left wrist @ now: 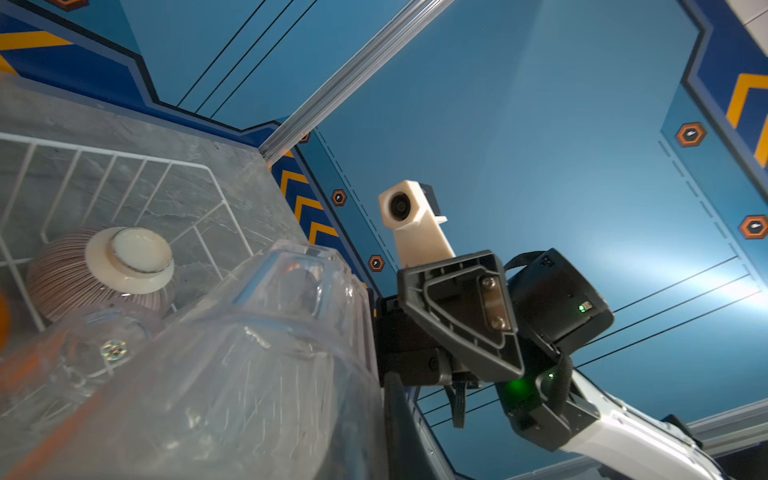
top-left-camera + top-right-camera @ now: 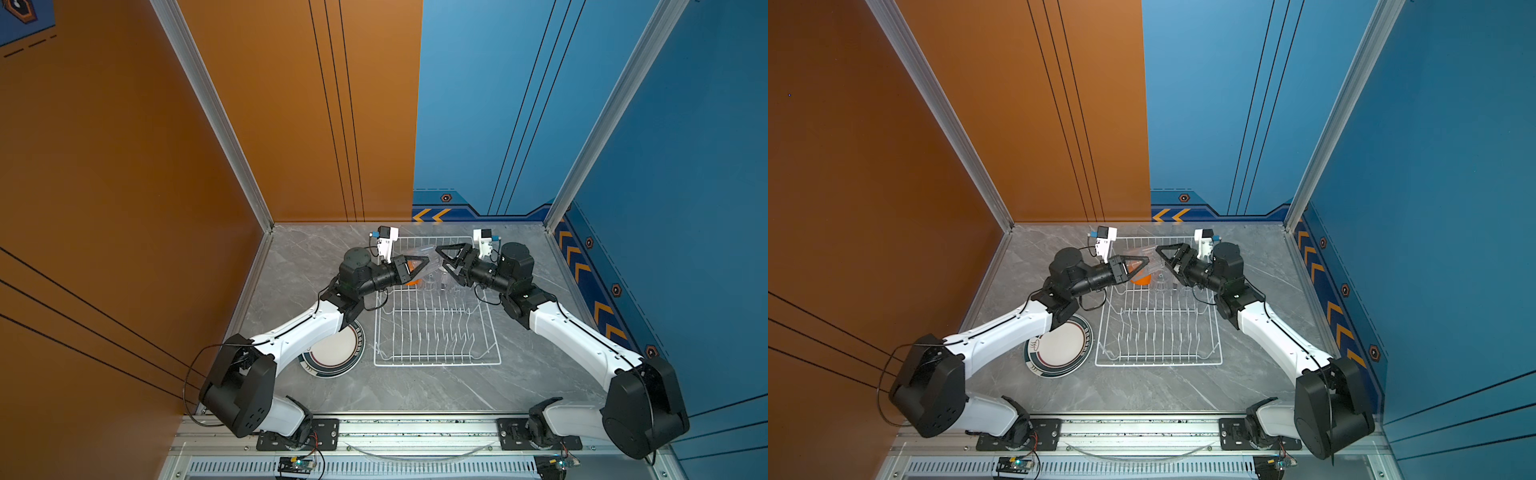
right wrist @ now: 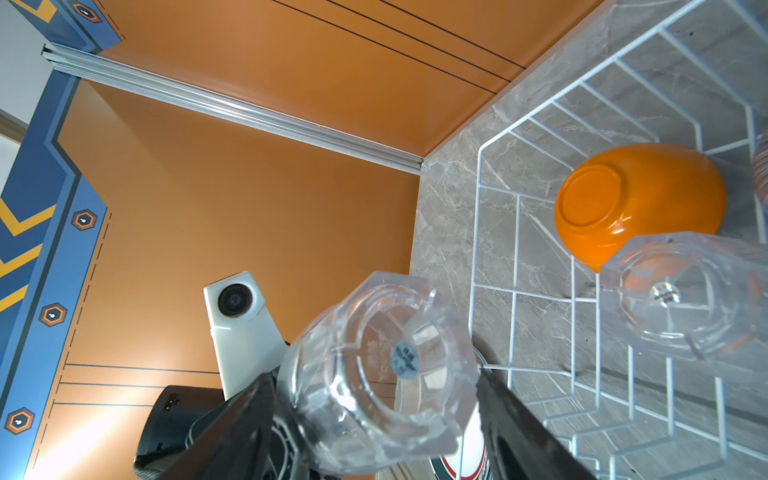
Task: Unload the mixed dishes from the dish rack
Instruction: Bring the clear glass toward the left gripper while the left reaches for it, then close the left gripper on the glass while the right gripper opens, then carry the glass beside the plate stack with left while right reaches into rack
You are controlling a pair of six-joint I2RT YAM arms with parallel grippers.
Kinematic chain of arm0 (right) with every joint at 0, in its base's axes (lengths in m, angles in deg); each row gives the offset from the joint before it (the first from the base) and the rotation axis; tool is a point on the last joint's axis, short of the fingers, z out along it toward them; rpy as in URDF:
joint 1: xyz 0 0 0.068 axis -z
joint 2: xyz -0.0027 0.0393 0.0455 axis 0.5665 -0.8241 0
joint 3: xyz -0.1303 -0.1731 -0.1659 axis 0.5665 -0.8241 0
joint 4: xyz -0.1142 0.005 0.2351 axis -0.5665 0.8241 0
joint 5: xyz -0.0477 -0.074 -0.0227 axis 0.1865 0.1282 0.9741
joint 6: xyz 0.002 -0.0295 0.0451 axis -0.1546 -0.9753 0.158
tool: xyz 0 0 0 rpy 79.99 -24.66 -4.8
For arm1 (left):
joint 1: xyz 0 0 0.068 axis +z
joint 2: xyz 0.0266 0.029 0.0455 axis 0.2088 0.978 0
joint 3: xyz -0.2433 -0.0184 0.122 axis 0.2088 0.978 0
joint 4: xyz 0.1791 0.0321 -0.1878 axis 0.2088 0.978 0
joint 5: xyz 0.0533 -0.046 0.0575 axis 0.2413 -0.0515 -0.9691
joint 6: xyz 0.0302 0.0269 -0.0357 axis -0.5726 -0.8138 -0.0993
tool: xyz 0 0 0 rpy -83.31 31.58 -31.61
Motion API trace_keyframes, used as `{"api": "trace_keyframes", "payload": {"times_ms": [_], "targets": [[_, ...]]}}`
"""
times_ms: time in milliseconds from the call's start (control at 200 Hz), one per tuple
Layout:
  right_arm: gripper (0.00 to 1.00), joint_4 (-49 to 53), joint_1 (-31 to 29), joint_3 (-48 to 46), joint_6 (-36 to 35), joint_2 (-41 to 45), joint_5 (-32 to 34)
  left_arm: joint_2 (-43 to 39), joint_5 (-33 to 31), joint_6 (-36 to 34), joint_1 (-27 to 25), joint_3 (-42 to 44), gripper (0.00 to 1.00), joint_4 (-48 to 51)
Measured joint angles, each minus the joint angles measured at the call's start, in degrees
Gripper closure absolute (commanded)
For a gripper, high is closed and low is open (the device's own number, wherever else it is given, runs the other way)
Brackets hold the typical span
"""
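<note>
A: Step?
B: Handoff, I reckon, above the far end of the dish rack (image 2: 436,364). My left gripper (image 2: 424,261) pinches the glass cup (image 1: 257,395). My right gripper (image 3: 376,374) stands wide round it, contact unclear. Next: right backs clear, left sets it down in the rack.
A: Surroundings?
B: Grey marble table (image 2: 415,390), plate (image 2: 336,353) beside the rack, orange and blue walls (image 2: 291,124).

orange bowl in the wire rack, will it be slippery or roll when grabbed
The glossy orange round bowl shows sharp highlights, so jaws would probably slide on it. It sits tilted in the white wire dish rack, rounded wall against thin wires, so a push would likely rock it. It looks rigid.
</note>
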Motion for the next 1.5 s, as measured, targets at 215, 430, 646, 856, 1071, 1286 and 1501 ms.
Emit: {"api": "trace_keyframes", "payload": {"times_ms": [215, 430, 646, 856, 1071, 1286, 1501], "targets": [[0.13, 2.5, 0.0, 0.0, -3.1, 0.2, 0.5, -0.9, -3.4, -4.7, 0.0, -0.2, 1.00, 9.2], [0.11, 17.2, -1.1, 1.3, -13.1, 6.6, 10.2, -4.9, -12.3, -13.8, 0.4, -5.3, 1.00, 25.7], [0.08, 29.1, -2.6, 6.2, -23.0, 11.0, 21.0, -5.3, -26.5, -21.6, 4.5, -15.1, 1.00, 43.4], [0.06, 36.9, -2.3, 7.7, -30.4, 10.1, 25.8, -5.0, -35.3, -25.6, 12.8, -15.9, 1.00, 58.0], [0.05, 40.4, -1.7, 7.7, -34.6, 6.3, 27.6, -3.2, -36.9, -27.4, 18.9, -15.8, 1.00, 66.5], [0.05, 42.2, -2.4, 7.7, -37.7, 3.5, 28.9, 1.0, -36.3, -29.0, 23.0, -15.9, 1.00, 70.4], [0.04, 42.8, -4.7, 7.7, -39.4, 1.0, 30.4, 5.5, -36.0, -30.3, 25.3, -17.0, 1.00, 73.4]]}}
